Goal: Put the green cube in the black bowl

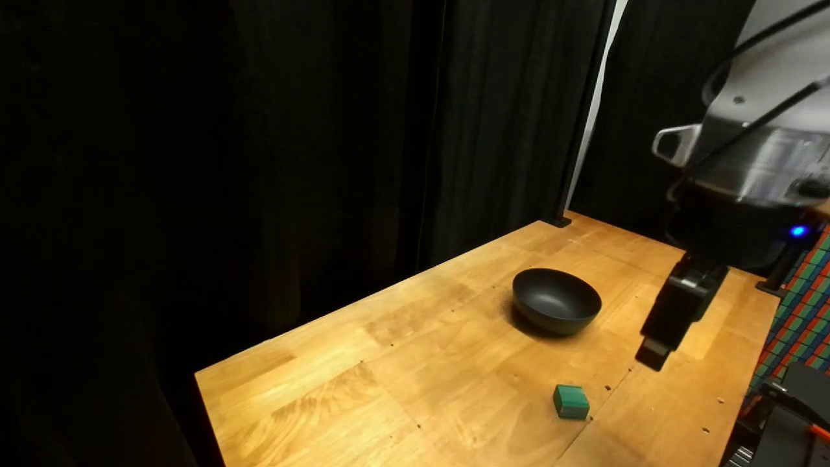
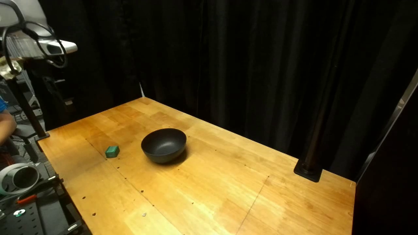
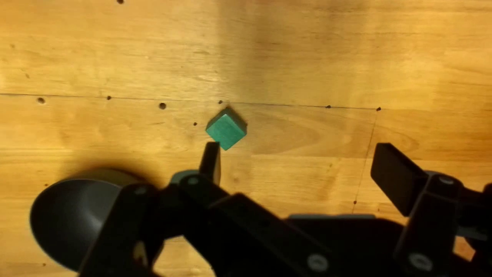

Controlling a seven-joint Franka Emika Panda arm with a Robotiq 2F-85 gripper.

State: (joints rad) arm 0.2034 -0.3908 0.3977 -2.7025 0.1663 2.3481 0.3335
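Note:
The green cube (image 1: 571,402) rests on the wooden table in both exterior views (image 2: 112,151). The black bowl (image 1: 556,301) stands upright on the table a short way from the cube, and it also shows in an exterior view (image 2: 164,146). My gripper (image 1: 652,353) hangs above the table, apart from both things. In the wrist view my gripper (image 3: 298,154) is wide open with nothing between its fingers. There the cube (image 3: 226,130) lies just beyond the left fingertip, which slightly overlaps its corner in view. The bowl (image 3: 73,219) is at lower left, partly hidden by the left finger.
The wooden table (image 2: 222,182) has small holes and seam lines. A black post base (image 2: 307,170) stands at its edge. Dark curtains (image 2: 228,65) hang behind. A black cart (image 2: 49,209) with a roll (image 2: 23,178) is beside the table. A person's arm (image 2: 6,125) shows at far left.

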